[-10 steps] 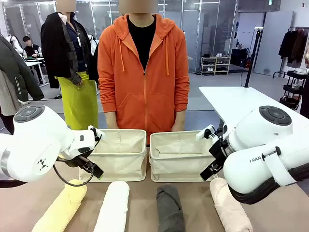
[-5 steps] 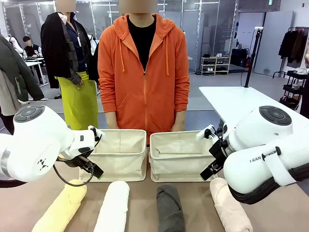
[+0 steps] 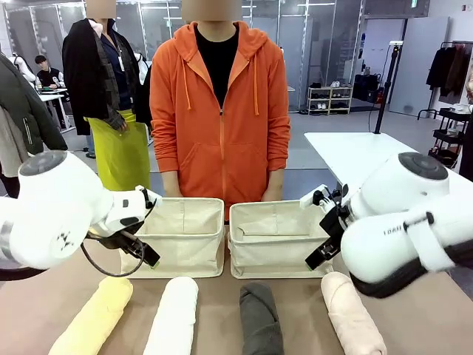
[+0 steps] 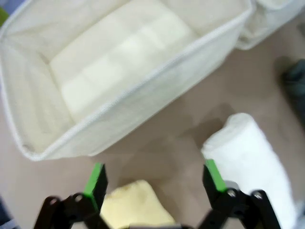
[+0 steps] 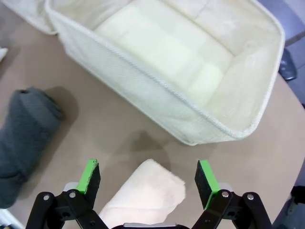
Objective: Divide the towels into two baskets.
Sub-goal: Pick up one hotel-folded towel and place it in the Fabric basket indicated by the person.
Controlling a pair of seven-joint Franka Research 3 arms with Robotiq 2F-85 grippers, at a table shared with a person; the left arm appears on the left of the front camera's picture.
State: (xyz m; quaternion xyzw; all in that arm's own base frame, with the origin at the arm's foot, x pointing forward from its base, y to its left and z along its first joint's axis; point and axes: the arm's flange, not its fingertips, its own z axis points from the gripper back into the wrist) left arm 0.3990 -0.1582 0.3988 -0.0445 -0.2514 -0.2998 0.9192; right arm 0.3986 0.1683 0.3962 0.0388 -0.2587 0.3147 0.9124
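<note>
Towels (image 3: 177, 314) were laid along the near edge of the table (image 3: 219, 318), before two baskets (image 3: 185, 248). Left gripper (image 4: 155, 174) and right gripper (image 5: 147, 168) were held fully open, empty, above the yellow roll (image 4: 136, 205) and the pink roll (image 5: 147, 191). A shallow pinch could unroll them.

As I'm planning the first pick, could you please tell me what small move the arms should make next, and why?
Probably raise both grippers further up from the rolls. The left gripper hangs open over the end of the yellow towel, the right gripper open over the pink towel, neither touching yet. The left basket and right basket ahead of them are empty.
</note>
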